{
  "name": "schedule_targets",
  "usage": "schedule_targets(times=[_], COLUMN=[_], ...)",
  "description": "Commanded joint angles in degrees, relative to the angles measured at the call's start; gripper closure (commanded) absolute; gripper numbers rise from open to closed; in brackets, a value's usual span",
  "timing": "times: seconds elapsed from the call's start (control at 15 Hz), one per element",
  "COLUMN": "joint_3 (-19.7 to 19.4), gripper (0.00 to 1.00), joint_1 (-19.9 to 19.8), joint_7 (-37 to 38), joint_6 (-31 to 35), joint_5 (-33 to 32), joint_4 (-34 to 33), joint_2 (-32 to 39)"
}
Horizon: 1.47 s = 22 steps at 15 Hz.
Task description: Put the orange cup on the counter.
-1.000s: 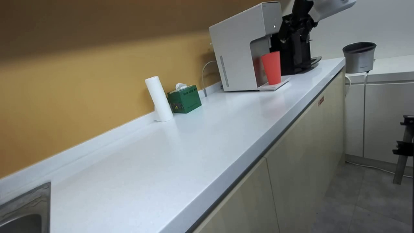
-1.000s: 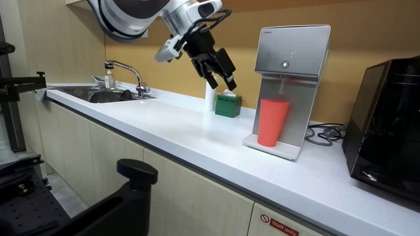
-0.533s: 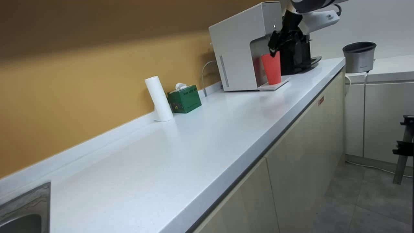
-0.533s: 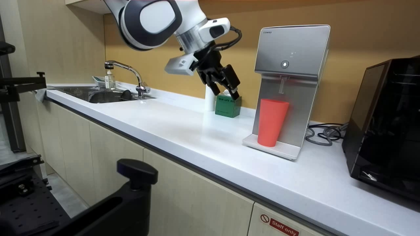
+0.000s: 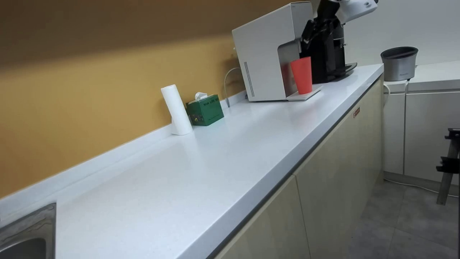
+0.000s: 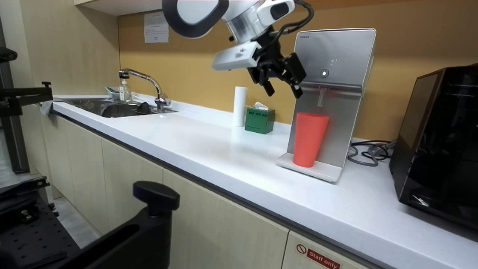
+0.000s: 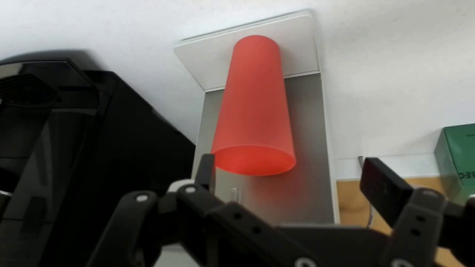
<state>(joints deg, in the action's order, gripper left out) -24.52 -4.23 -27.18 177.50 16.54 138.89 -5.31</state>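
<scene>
The orange cup (image 6: 309,140) is a red-orange tumbler standing upright on the tray of the white boxy dispenser (image 6: 328,59). It shows also in an exterior view (image 5: 303,76) and, in the upside-down wrist view, with its open rim towards my gripper (image 7: 257,104). The cup looks hollow at the rim; its bottom inside is hidden. The counter (image 6: 194,138) is the long white worktop, also in an exterior view (image 5: 201,172). My gripper (image 6: 283,91) is open and empty, above and beside the cup, apart from it. In the wrist view its fingers (image 7: 291,167) are spread wide.
A green tissue box (image 6: 260,120) and a white paper roll (image 6: 239,106) stand by the wall. A black appliance (image 6: 440,145) stands beside the dispenser, with cables (image 6: 368,151) between. A sink with tap (image 6: 149,78) is at the far end. A grey pot (image 5: 399,64) stands on another worktop.
My gripper dipped lower, then rose again. It has moved sideways towards the dispenser and the cup, and remains open. The cup has not moved.
</scene>
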Motion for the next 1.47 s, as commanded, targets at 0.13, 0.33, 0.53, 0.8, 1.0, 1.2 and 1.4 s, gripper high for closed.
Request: schedule_targets(times=[0.13,0.33,0.53,0.8,1.0,1.2,1.4], joint_3=[-1.5,-1.8,-2.7,-3.7,-4.2,-3.9,-2.6], gripper=[0.0,0.0,0.0,0.0,0.0,0.0,0.0], joint_1=[0.4,1.4,3.2,5.0,5.0,3.9,2.2], joint_7=[-2.0,-2.8,-5.2,-10.7,-16.4,-24.0,-32.9], joint_6=[-1.0,0.2,-0.3,-1.8,-3.3,-4.9,-7.1], joint_5=[1.6,3.0,8.0,16.7,22.1,27.7,35.1], joint_4=[-1.0,-1.3,-2.1,-3.6,-5.3,-8.2,-12.1], joint_2=[0.4,0.9,1.4,3.1,5.5,9.0,13.1])
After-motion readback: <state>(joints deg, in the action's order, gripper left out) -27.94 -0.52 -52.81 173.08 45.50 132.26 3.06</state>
